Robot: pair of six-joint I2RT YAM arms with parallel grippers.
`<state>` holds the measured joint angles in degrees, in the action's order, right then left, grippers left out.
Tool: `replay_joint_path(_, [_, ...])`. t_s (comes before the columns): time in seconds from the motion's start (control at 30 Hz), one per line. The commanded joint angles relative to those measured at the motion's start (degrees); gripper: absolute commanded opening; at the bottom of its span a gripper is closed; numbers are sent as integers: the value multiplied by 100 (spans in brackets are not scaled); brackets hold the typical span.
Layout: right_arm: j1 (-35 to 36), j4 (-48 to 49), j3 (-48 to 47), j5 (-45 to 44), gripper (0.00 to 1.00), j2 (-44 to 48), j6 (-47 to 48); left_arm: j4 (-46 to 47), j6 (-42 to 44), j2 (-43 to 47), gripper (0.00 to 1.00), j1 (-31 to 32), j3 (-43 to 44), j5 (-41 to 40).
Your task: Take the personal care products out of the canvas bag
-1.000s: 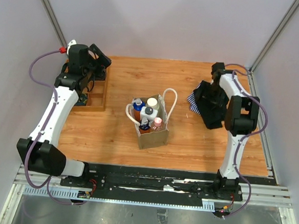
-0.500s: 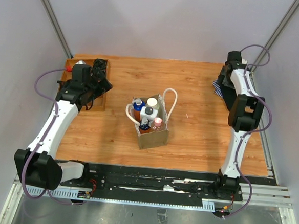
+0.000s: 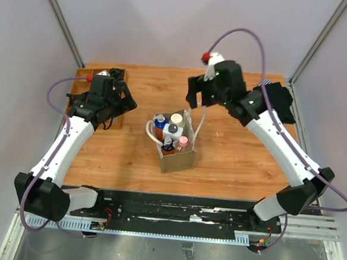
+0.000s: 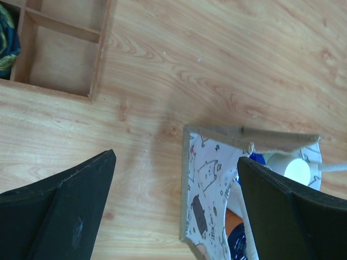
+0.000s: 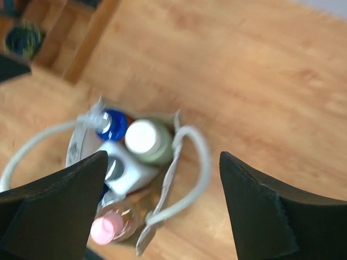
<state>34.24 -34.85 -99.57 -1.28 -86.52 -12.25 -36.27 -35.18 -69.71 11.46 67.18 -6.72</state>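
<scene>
A wooden table top (image 3: 230, 164) with light brown grain was seen in the middle. It was closed in by plain pale grey walls (image 3: 169, 22) on three sides. Thin metal poles (image 3: 61, 22) were set in the two back corners. Silver rails (image 3: 310, 226) and a black strip (image 3: 174, 205) were fixed along the near edge. Soft, even light was spread everywhere.

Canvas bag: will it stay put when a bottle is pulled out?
Likely lifts or drags: the canvas bag looks small and soft-walled, its bottles packed tight. Upright and narrow, so it may tip. Rope handles look floppy, could snag.
</scene>
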Motion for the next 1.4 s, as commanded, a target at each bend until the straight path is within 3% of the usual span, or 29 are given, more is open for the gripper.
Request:
replay_joint_path(0.0, [662, -666, 792, -113, 85, -282, -72, -159, 251, 120, 100, 231, 111, -47])
replay_joint_path(0.2, [1517, -788, 1407, -394, 85, -82, -319, -82, 461, 329, 100, 322, 119, 365])
replay_joint_path(0.47, [2103, -1054, 1639, -630, 72, -171, -609, -38, 426, 222, 100, 459, 190, 573])
replay_joint_path(0.67, [2287, -1260, 1626, -898, 54, -102, -671, -21, 411, 148, 100, 496, 217, 623])
replay_joint_path(0.8, [2297, -1325, 1622, -1108, 25, -67, -671, 48, 408, 138, 100, 574, 267, 724])
replay_joint_path(0.93, [2298, -1263, 1352, -1327, 6, 140, -510, 63, 842, -48, 100, 1172, 717, 596])
replay_joint_path(1.03, [2300, -1288, 995, -1665, 3, 289, -311, -229, 1332, -631, 100, 1919, 1471, 125])
replay_joint_path(1.13, [2296, -1322, 583, -1912, 3, 403, -62, -415, 1644, -1176, 99, 2209, 2094, -32])
replay_joint_path(1.17, [2290, -1398, 393, -2011, 3, 415, -6, -563, 1669, -1374, 96, 2237, 2393, -56])
replay_joint_path(1.3, [2281, -1674, -336, -2368, 4, 453, 285, -1295, 1642, -2211, 56, 2252, 3107, -11])
replay_joint_path(1.37, [2265, -1767, -686, -2746, 4, 504, 430, -1462, 1561, -2436, 43, 2267, 3173, -18])
